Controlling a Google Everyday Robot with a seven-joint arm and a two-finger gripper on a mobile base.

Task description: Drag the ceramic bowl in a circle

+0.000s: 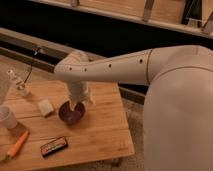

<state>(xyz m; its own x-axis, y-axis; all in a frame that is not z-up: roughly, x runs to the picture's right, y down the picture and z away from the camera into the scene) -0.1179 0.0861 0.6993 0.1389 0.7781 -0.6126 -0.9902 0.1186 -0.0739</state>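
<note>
Wooden bench point(105, 131) carries: ceramic bowl point(71, 113) near centre, with the pincer point(77, 103) held well above it; pale block point(46, 107) just left of it; white cup point(6, 118) at left edge; orange stick point(17, 145) and dark packet point(53, 146) along the front; clear bottle point(19, 85) rear left.

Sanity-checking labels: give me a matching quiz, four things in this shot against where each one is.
Things:
1. bowl
2. gripper
3. block
4. cup

Places:
A. at the picture's left edge
B. held well above the bowl
C. middle of the table
D. just picture-left of the bowl

Pairs: 1-C, 2-B, 3-D, 4-A
</note>
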